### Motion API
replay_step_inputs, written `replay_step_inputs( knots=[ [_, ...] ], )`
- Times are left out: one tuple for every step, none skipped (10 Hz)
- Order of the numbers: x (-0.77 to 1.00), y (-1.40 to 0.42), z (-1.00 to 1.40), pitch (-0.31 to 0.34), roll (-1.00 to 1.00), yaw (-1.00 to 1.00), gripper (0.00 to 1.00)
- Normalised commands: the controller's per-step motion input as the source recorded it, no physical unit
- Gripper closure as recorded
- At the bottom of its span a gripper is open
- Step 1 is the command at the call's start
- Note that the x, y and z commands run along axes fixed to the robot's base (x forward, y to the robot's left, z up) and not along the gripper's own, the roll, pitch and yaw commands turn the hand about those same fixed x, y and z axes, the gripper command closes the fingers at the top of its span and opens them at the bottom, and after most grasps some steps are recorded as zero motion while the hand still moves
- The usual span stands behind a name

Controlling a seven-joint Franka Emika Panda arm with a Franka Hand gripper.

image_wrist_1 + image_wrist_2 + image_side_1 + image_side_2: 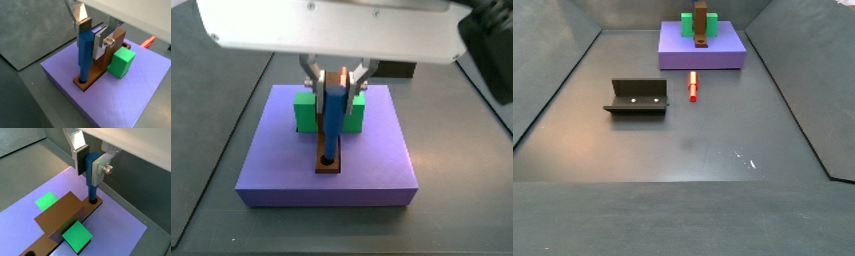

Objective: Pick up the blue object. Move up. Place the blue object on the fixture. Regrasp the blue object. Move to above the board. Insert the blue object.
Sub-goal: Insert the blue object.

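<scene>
The peg (86,55) is standing upright over the board (133,100), with its lower tip entering the round hole at the end of the brown strip (60,218); both wrist views are showing the tip at or just inside the hole rim, and how deep it is sitting cannot be told. The tool (93,37) is clamping the upper part of the peg between its silver fingers (83,22), and it is hanging directly above the end of the strip near the edge of the board. A side view is confirming the peg (330,115) rising from the near end of the strip, in front of the green blocks (307,110). The step in hand is judged to be the last one, the insertion. The next move is judged to call for a straight downward push with the peg kept vertical and centred on the hole, followed by releasing the peg only once it is seated; any tilt is likely to jam the tip against the rim. A green block (122,62) is standing just beside the strip and close to the fingers, so clearance on that side is tight. Out on the floor, the fixture (639,97) is standing well apart from the board (700,50), and a red stick (695,87) is lying between them, nearer the board. No brand, label or readable writing is appearing in any view.
</scene>
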Motion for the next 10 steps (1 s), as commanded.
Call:
replay_step_inputs(
  knots=[
    [0.0,-0.09,-0.18,-0.029,0.0,0.0,1.0],
    [0.0,0.0,-0.07,0.0,0.0,0.0,1.0],
    [0.0,0.02,0.0,0.0,0.0,0.0,1.0],
    [0.02,0.09,0.0,0.001,0.0,0.0,1.0],
    [0.02,0.09,-0.03,0.0,0.0,0.0,1.0],
    [0.0,0.03,-0.06,0.0,0.0,0.0,1.0],
    [0.0,0.0,-0.1,0.0,0.01,0.0,1.0],
    [0.0,0.0,-0.14,0.0,0.02,0.0,1.0],
    [0.04,0.0,-0.19,0.0,0.05,0.03,1.0],
    [0.09,0.0,-0.25,-0.003,0.05,0.06,1.0]
  ],
)
